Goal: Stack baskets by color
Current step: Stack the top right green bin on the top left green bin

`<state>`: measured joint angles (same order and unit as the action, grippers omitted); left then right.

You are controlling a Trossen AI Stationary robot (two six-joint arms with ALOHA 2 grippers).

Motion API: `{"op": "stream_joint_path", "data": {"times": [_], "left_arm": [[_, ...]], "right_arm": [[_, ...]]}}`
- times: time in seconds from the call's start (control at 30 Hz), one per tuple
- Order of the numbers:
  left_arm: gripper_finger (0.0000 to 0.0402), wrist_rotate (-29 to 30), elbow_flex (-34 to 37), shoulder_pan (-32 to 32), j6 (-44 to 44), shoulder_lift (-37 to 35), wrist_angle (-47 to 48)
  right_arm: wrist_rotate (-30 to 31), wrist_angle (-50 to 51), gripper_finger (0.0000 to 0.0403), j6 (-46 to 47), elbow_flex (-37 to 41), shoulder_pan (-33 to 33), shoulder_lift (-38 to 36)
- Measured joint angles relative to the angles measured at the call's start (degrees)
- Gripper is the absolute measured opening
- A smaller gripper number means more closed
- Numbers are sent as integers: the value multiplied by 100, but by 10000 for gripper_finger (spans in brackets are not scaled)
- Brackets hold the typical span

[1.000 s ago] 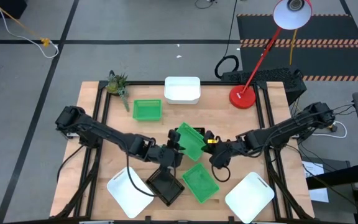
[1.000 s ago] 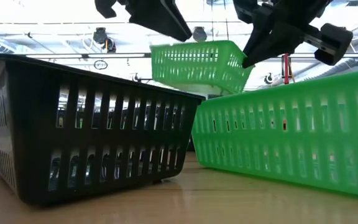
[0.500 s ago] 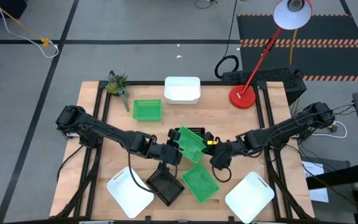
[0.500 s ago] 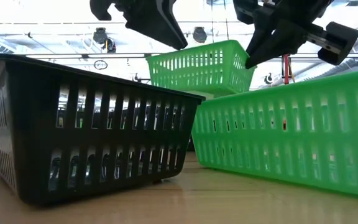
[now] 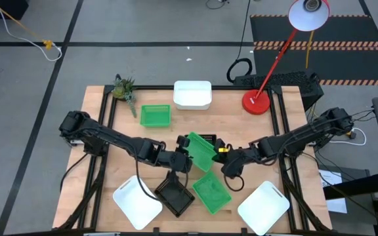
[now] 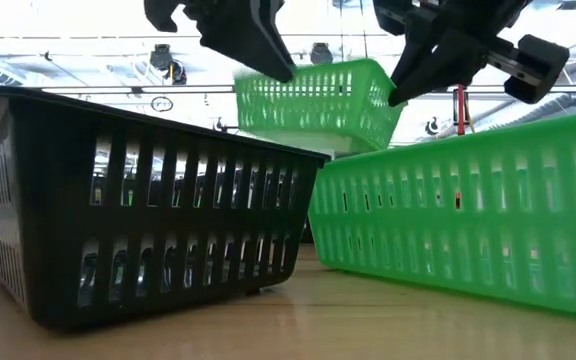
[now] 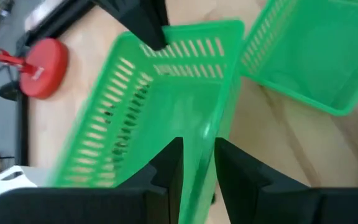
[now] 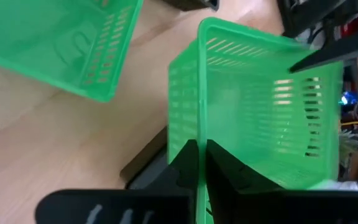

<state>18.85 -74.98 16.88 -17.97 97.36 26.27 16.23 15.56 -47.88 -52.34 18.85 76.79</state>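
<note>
A green basket (image 5: pixel 200 152) hangs in the air over the table's middle, with my right gripper on a short end and my left gripper at a long side. My left gripper (image 5: pixel 184 153) is still part open around its rim and my right gripper (image 5: pixel 219 153) is shut on its right end. In the low view the green basket (image 6: pixel 313 100) floats tilted above the table. A black basket (image 5: pixel 207 138) shows just beyond it. A second green basket (image 5: pixel 211 192) and another black basket (image 5: pixel 176 195) rest on the table nearer the front edge. A third green basket (image 5: pixel 155 115) sits at the back left. My left gripper is closing around the green basket's long side wall (image 7: pixel 207 140) at its rim, one finger (image 7: pixel 166 171) inside the basket and the other outside. The fingers slant down from the table's left. The basket is lifted clear and tilted. My right gripper pinches the rim of the adjoining end wall (image 8: pixel 201 134) between its two fingers (image 8: pixel 185 165), one inside and one outside. It slants down from the table's right. The basket hangs clear of the table.
White baskets stand at the back middle (image 5: pixel 192 94), front left (image 5: pixel 137 202) and front right (image 5: pixel 263 207). A red lamp base (image 5: pixel 256 102) stands at the back right and a small plant (image 5: pixel 123 88) at the back left. Bare wood lies between them.
The held green basket has tipped in the air between the two grippers. Both arms have stayed where they were, and my left wrist has turned a little.
</note>
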Motion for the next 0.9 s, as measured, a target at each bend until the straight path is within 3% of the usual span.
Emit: {"op": "stream_joint_path", "data": {"times": [0.9], "left_arm": [[88, -85, 0, 2, -148, 0, 6]], "right_arm": [[-9, -75, 9, -67, 0, 29, 0]]}}
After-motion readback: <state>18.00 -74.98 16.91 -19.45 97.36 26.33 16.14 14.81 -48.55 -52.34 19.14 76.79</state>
